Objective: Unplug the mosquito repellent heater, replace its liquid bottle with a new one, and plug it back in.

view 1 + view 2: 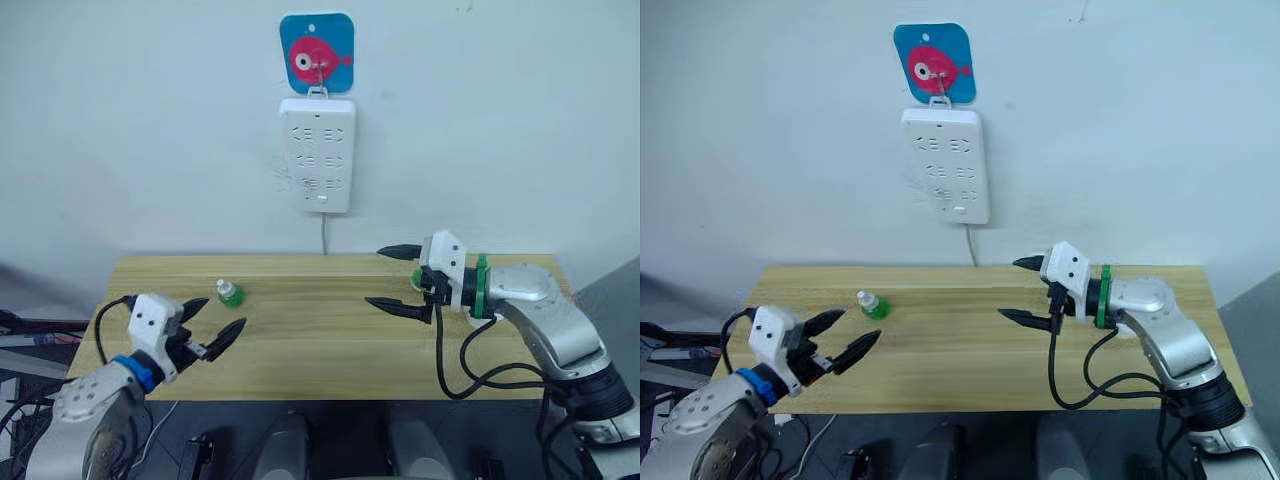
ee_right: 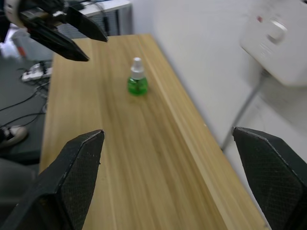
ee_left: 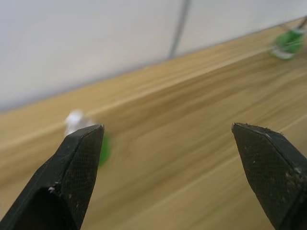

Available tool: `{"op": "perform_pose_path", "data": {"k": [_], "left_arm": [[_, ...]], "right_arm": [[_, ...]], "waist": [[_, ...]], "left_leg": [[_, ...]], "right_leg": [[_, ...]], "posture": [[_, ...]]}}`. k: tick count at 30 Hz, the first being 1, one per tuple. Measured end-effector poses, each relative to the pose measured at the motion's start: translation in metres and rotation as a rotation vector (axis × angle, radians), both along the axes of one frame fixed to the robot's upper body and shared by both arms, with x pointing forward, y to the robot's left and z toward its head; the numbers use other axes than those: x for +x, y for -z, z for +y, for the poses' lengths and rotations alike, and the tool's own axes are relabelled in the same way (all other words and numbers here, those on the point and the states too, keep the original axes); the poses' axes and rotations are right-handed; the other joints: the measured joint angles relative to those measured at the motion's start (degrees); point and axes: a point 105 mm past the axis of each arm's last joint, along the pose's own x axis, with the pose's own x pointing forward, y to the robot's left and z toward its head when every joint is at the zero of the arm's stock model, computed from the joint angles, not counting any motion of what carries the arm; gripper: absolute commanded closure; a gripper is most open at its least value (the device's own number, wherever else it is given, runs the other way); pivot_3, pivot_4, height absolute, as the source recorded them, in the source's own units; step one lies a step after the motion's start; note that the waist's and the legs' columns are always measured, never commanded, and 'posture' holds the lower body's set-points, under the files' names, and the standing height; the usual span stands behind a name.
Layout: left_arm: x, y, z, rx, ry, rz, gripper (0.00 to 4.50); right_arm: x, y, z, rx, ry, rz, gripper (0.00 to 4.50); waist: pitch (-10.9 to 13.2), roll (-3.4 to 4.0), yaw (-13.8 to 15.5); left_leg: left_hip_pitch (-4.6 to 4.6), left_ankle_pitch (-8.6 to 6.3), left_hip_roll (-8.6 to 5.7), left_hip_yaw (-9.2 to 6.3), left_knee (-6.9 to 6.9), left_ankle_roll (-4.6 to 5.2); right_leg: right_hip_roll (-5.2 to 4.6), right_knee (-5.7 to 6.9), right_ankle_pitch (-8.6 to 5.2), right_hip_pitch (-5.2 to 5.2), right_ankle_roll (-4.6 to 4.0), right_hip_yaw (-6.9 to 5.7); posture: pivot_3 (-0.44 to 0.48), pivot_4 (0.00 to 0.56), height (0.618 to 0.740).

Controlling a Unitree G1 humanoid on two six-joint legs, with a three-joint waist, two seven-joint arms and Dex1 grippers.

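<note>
A small green bottle with a white cap, the new one (image 1: 229,292), stands upright on the wooden table (image 1: 330,345) near its back left. My left gripper (image 1: 222,313) hovers open just in front of the bottle, a short way off. Over the table's right side my right gripper (image 1: 374,276) is open and holds nothing, its fingers pointing left toward the bottle (image 2: 137,80). In the left wrist view the bottle (image 3: 102,146) is partly hidden behind one fingertip. The mosquito repellent heater is on the table's right side, partly hidden by my right arm.
A white power strip (image 1: 316,155) hangs on the wall behind the table from a blue plaque with a pink fish (image 1: 317,55); its cord (image 1: 323,235) drops behind the table's back edge. Black cables trail from both arms.
</note>
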Motion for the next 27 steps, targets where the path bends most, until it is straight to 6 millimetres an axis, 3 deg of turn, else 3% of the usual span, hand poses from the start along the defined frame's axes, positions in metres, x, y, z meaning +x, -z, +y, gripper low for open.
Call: {"op": "perform_pose_path", "data": {"k": [6,12,22,27], "left_arm": [[-0.019,0.025,0.028,0.009,-0.129,0.109,0.00],[-0.037,0.040,0.037,0.042,-0.138,0.170,0.00],[-0.005,0.023,0.028,0.059,-0.116,0.075,0.00],[0.026,0.037,0.030,0.100,-0.144,0.098,0.00]], "right_arm": [[-0.014,0.001,-0.006,-0.080,-0.066,0.063,0.04],[-0.019,0.005,-0.011,-0.115,-0.074,0.077,0.04],[-0.023,-0.001,-0.008,-0.077,-0.077,0.097,0.04],[-0.023,-0.006,-0.005,-0.069,-0.067,0.095,0.04]], "waist": [[0.13,-0.17,0.65],[0.17,-0.25,0.70],[0.24,-0.32,0.74],[0.58,-0.39,0.70]], "left_leg": [[-0.04,0.00,-0.02,0.02,-0.01,0.00],[-0.08,0.00,-0.01,0.02,-0.01,0.00],[-0.13,0.00,-0.06,0.00,-0.03,-0.01],[-0.11,0.00,-0.15,-0.04,-0.02,-0.01]], "right_leg": [[-0.19,-0.06,0.00,-0.01,0.00,-0.04],[-0.25,-0.21,0.00,0.01,0.01,-0.07],[-0.48,-0.28,0.01,0.03,0.03,-0.21],[-0.38,-0.23,0.02,0.05,0.03,-0.31]], "posture": [[0.040,0.242,0.740],[0.043,0.239,0.740],[0.033,0.253,0.740],[0.012,0.280,0.740]]}}
